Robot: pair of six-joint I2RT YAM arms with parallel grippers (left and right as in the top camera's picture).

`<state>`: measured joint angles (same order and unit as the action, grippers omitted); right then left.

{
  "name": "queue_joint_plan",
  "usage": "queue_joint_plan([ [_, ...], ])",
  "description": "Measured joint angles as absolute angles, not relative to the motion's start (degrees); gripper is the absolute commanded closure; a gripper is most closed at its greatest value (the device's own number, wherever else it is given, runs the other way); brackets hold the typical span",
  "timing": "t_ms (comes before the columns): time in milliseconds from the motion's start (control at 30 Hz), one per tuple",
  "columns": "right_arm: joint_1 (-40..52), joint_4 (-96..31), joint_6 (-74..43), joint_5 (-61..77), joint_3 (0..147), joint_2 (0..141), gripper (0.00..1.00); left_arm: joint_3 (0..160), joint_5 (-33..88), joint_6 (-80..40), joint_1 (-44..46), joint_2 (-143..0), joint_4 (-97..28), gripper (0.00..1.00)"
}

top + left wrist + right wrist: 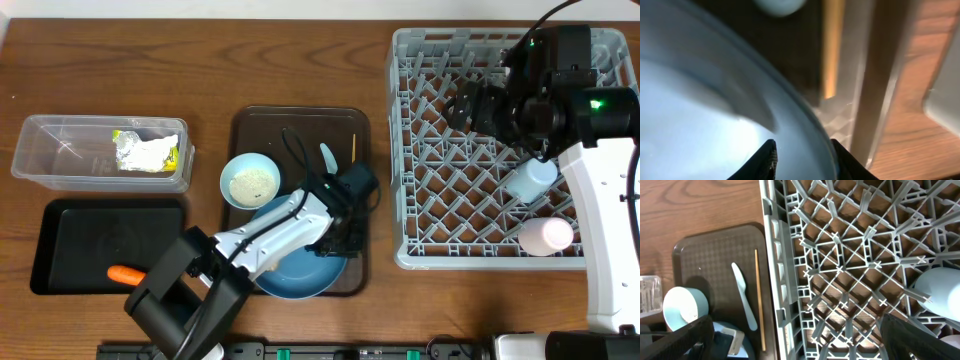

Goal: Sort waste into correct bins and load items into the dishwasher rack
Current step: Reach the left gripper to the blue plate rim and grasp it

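The large blue plate lies on the brown serving tray, and my left gripper is at its right rim. In the left wrist view the plate fills the left of the frame. One finger stands inside the rim and the other outside it, but I cannot tell if they are pressing on it. My right gripper hangs wide open over the dishwasher rack, with nothing between its fingers. The pale blue bowl holds rice. The pale blue spoon and chopstick lie beside it.
A light blue cup and a pink cup sit in the rack's right side. The clear tub holds a wrapper and a napkin. The black tray holds a carrot. The brown serving tray lies just left of the rack.
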<state>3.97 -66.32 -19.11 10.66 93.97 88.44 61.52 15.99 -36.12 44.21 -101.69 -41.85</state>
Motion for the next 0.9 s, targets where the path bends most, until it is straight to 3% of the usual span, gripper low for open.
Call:
queue_joint_plan([
  [67,4.0,-66.4,-19.1,10.7,94.0,88.4,0.01,61.5,15.7,-36.1,44.0,-101.7,-44.1,0.6],
  [167,4.0,-66.5,-19.1,10.7,94.0,88.4,0.01,61.5,15.3,-36.1,43.9,-101.7,-46.5,0.62],
  [300,4.0,-66.5,-19.1,10.7,94.0,88.4,0.01,61.5,14.9,-34.9,43.9,-101.7,-46.4,0.79],
  [433,4.0,-66.7,-19.1,10.7,94.0,88.4,0.01,61.5,14.8,-34.0,43.9,-101.7,-46.2,0.81],
  [533,4.0,-66.9,-19.1,10.7,94.0,88.4,0.01,61.5,15.1,-34.0,43.9,-101.7,-46.2,0.94],
  [900,4.0,-67.2,-19.1,10.7,94.0,88.4,0.01,61.9,13.8,-33.0,46.3,-101.6,-46.5,0.94],
])
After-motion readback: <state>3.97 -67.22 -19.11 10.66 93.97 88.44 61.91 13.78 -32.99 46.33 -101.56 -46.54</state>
